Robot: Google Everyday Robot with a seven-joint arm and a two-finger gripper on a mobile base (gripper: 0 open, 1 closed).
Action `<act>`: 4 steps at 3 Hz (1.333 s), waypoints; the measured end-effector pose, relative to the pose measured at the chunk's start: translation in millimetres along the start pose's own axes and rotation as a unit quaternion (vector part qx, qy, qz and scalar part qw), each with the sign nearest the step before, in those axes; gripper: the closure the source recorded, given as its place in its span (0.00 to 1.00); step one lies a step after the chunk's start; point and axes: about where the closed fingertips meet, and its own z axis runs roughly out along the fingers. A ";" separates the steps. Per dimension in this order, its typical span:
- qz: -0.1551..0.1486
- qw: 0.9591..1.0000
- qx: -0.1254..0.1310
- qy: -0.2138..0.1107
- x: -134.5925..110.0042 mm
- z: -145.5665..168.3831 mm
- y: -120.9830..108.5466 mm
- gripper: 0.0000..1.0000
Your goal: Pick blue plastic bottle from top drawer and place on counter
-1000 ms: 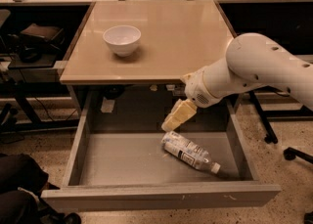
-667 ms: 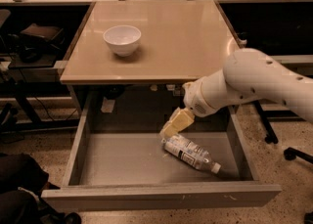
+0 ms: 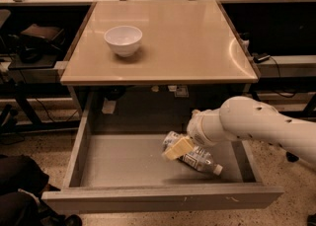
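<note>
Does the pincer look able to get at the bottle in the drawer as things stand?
Probably yes. The drawer stands open, nothing lies on the bottle, and the pincer is down inside the drawer, right at the bottle's end away from the cap.

The beige counter [image 3: 197, 47] carries a white bowl [image 3: 123, 39] toward its back left. Below it, the open top drawer [image 3: 123, 161] holds the blue plastic bottle [image 3: 200, 161] lying on its grey floor. The gripper [image 3: 177, 147] is at the bottle's left end.
</note>
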 end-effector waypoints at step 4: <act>0.024 0.996 -0.081 0.011 22.1 67.6 35.4 0.00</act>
